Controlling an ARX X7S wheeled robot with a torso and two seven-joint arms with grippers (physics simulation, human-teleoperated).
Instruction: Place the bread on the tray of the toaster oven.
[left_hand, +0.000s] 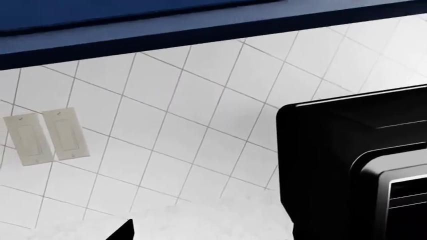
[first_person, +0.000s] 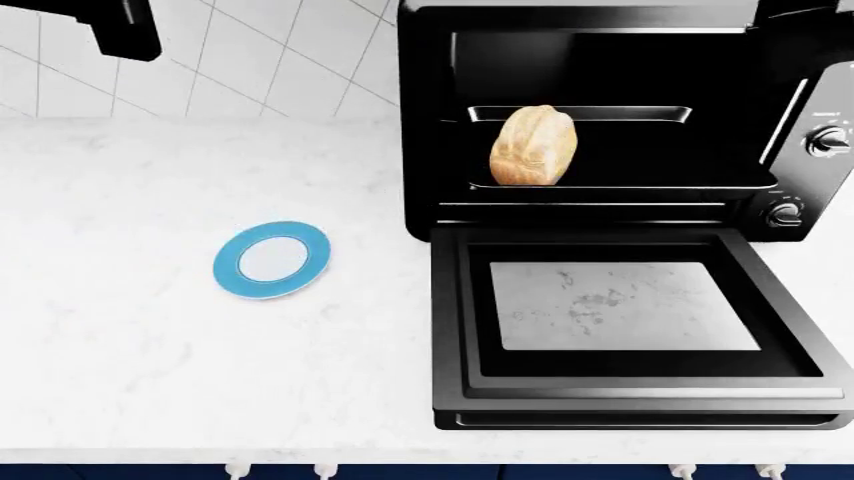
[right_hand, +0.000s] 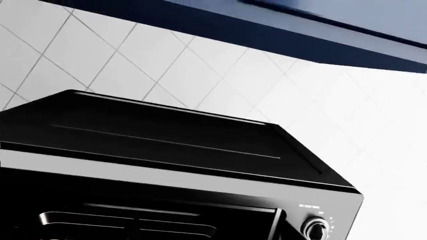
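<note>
One toaster oven is seen on the white counter, and all other positions are given relative to it. Its single glass-windowed door is folded down flat in front of the cavity. One tray is seated inside the cavity, nearly spanning its width. One plate, blue-rimmed and bare, is located on the counter to the oven's left, well apart from it. One bread is found standing on the tray, left of the cavity's centre, so the placement is judged complete. The loaf is judged light, soft and easily crushed, with a dry crust that is not slippery; if regrasped, it would best be taken gently across its two broad flanks below the split top. Two knobs are visible on the oven's right side. Two wall switches are shown left of the oven in the left wrist view. Neither gripper's fingers are clearly shown; their state cannot be told.
</note>
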